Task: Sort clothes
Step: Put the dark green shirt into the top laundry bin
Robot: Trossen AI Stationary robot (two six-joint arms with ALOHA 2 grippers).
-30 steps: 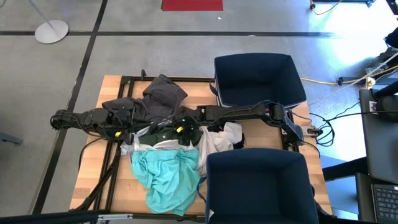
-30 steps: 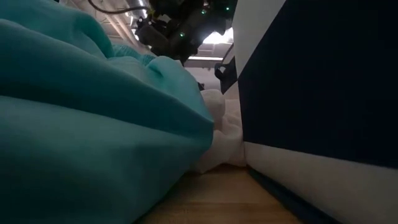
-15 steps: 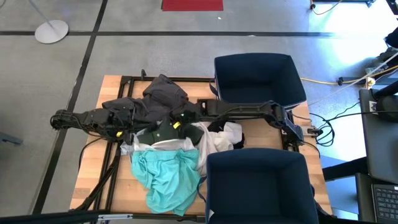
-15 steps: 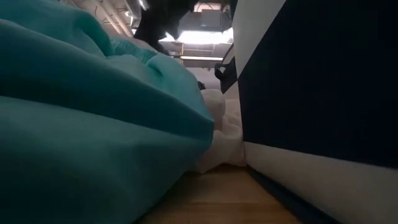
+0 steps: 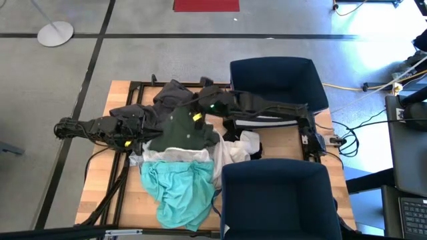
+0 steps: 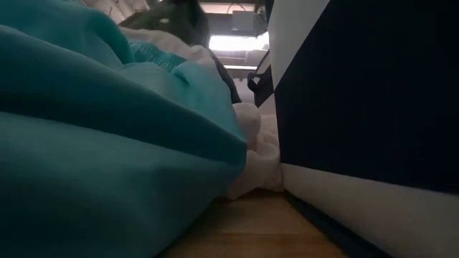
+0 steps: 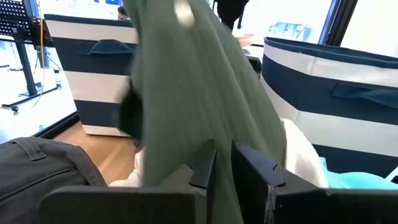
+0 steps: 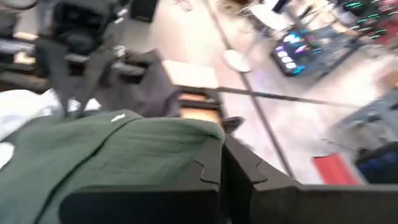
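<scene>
My right gripper (image 5: 199, 115) is above the pile of clothes in the middle of the table, shut on a dark green garment (image 5: 183, 130). The garment also shows in the left wrist view (image 7: 205, 93). A dark grey garment (image 5: 175, 97) lies behind it. A turquoise one (image 5: 179, 190) and a white one (image 5: 235, 150) lie on the table toward the near edge. My left gripper (image 5: 148, 135) is low at the pile's left side, with only a narrow gap between its fingers. I cannot tell whether it touches cloth. My right gripper pinches a bunched upper edge of the dark green garment (image 8: 198, 134) between its two fingers. It comes from above and from the table's right. The garment hangs below the gripper, spread out. Its lower end (image 5: 180, 145) rests on the pile.
Two navy bins stand at the table's right, one at the far side (image 5: 277, 83) and one at the near side (image 5: 277, 200). Their striped walls show in the left wrist view (image 7: 323, 99). Black cables (image 5: 117, 180) run along the table's left. Bare wood lies at the near left.
My right gripper has risen and gone toward the table's far edge, still shut on the dark green garment. The garment's upper part has been lifted out of the pile and has spread out, while its lower end has stayed on the pile.
</scene>
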